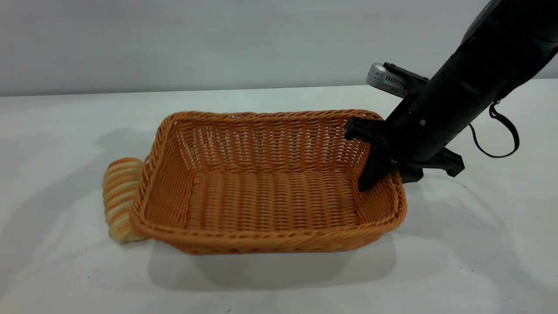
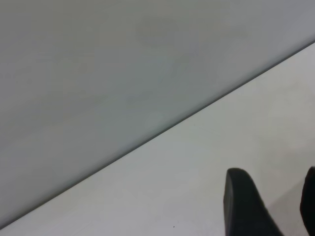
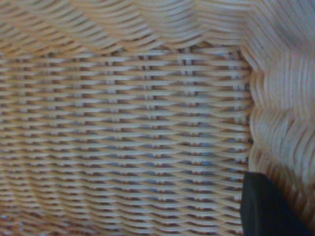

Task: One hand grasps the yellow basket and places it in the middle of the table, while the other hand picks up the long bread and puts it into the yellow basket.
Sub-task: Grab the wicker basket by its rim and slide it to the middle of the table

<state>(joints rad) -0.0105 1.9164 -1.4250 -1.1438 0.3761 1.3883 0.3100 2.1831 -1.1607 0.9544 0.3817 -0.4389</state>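
The yellow basket [image 1: 270, 237], a big orange-tan wicker one, stands mid-table with nothing inside. The long bread [image 1: 118, 198] lies on the white table [image 1: 457, 261] against the outside of the basket's left end, partly hidden by the rim. My right gripper [image 1: 386, 183] straddles the basket's right wall, one finger inside and the other outside, shut on that wall. The right wrist view is filled by the basket's weave [image 3: 147, 128], with one black finger [image 3: 266, 209] against it. My left gripper [image 2: 273, 182] is open over bare table and is out of the exterior view.
The right arm [image 1: 471, 87] slants down from the upper right, with a loose black cable loop [image 1: 505, 139] beside it. A grey wall [image 1: 218, 43] backs the table's far edge. Bare tabletop lies in front of the basket and to both sides.
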